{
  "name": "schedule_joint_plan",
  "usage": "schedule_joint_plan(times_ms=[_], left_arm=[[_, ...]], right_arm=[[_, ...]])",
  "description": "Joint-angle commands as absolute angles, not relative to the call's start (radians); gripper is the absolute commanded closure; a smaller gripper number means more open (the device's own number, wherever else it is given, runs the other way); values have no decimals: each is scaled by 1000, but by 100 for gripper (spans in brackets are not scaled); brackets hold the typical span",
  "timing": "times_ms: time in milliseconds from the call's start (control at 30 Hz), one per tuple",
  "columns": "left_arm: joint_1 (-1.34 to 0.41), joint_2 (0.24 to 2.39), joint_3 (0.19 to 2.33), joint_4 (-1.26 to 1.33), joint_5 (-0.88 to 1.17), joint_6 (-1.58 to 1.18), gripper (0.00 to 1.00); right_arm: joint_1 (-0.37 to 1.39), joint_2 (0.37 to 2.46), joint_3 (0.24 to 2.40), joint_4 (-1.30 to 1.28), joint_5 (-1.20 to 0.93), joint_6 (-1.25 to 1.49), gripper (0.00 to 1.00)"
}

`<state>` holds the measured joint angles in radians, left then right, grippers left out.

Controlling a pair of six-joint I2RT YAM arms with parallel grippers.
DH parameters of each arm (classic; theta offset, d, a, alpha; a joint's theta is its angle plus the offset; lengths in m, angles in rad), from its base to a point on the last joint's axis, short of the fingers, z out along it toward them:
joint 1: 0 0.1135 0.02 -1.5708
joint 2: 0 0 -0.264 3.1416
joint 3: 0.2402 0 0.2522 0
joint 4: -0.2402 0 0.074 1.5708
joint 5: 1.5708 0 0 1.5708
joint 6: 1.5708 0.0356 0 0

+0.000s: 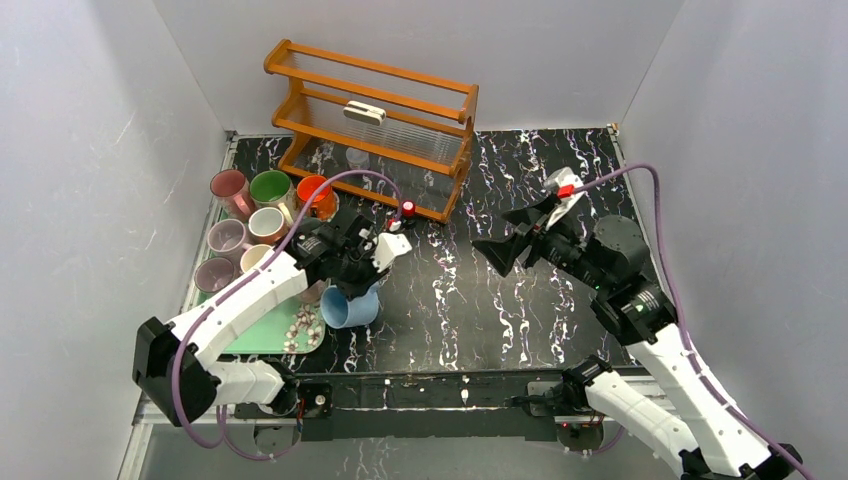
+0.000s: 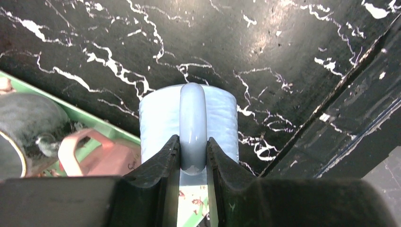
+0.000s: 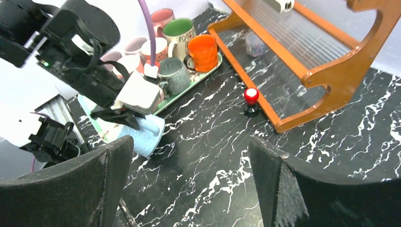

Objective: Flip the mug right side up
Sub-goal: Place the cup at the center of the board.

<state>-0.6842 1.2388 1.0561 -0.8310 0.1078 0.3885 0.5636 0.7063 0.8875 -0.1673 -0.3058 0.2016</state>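
Jaws left: clamped on blue mug (image 1: 352,308) handle (image 2: 193,124) (mug tipped) | jaws right: spread wide, empty.

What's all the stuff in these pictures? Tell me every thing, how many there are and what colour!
blue mug: one, light blue, beside the tray, held by its handle
mugs: at least seven, pink, green, orange, cream, lilac, grey, on the tray; some hidden by the arm
tray: one, green, left side of the table
rack: one, brown wood, back of the table
white block: one, white, up on the rack
clear cup: one, see-through, by the rack's base
red-topped knob: one, red on black, in front of the rack
table: one, black with white veins
left gripper: one, black, shut on the blue mug's handle
right gripper: one, black, open, empty, above the table's right half
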Motion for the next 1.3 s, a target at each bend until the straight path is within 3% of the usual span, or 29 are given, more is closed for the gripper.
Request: schedule_joint_plan(times_ms=[0, 133, 233, 800, 1100, 1267], left_arm=[[-693, 1280, 1050, -754, 143, 380, 89], [-697, 1344, 1051, -724, 141, 391, 85], [-698, 1386, 1055, -695, 153, 393, 75], [-699, 1507, 1042, -619, 169, 405, 59], [-699, 1565, 1034, -605, 157, 425, 59], [-699, 1599, 1033, -603, 161, 436, 67]], right_arm=[[566, 665, 937, -170, -261, 194, 1], [565, 627, 906, -166, -247, 204, 1], [566, 619, 900, -174, -225, 203, 1], [566, 599, 923, -204, -212, 204, 1], [566, 599, 893, -191, -226, 210, 1], [566, 599, 889, -186, -228, 207, 1]])
